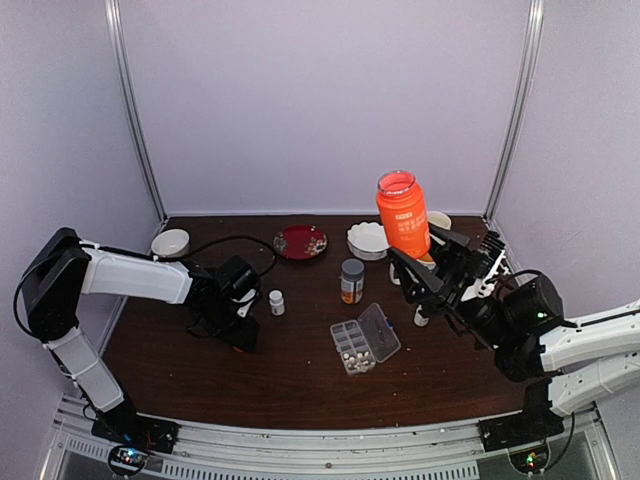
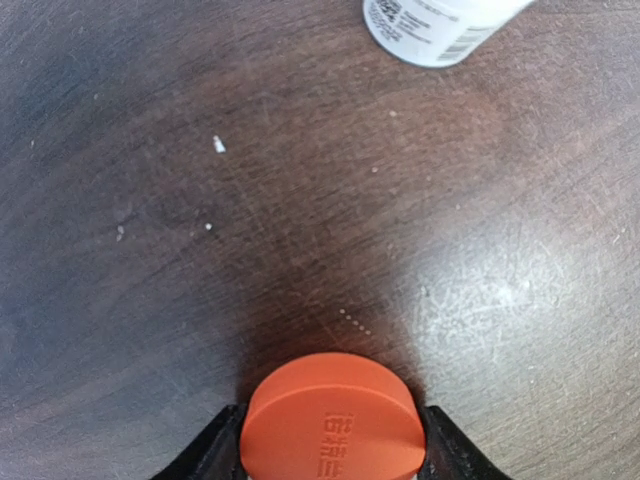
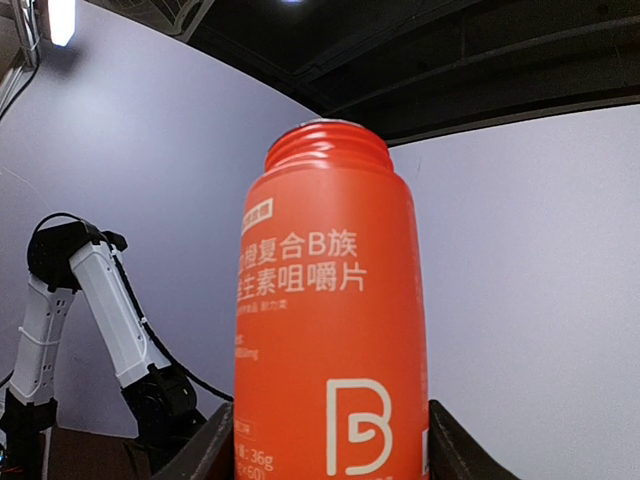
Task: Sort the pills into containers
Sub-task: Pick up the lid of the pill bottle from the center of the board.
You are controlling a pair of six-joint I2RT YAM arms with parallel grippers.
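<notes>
On the tabletop [image 1: 300, 372], the organizer box [image 1: 365, 340] lies centre-front, pills [image 1: 352, 352] in its compartments. A small bottle [image 1: 277, 302] stands to its left, a capped bottle [image 1: 352, 281] just behind, and a plate [image 1: 301, 242] and bowl [image 1: 367, 240] farther back.

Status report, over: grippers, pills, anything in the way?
Left gripper closing on orange cap. Right gripper holds uncapped orange bottle, raised. Organizer box open, some pills inside. Nothing covering the box.

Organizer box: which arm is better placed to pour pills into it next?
Right, probably: the right gripper holds the uncapped orange bottle upright near the organizer box; the left gripper straddles the orange cap, farther off.
</notes>
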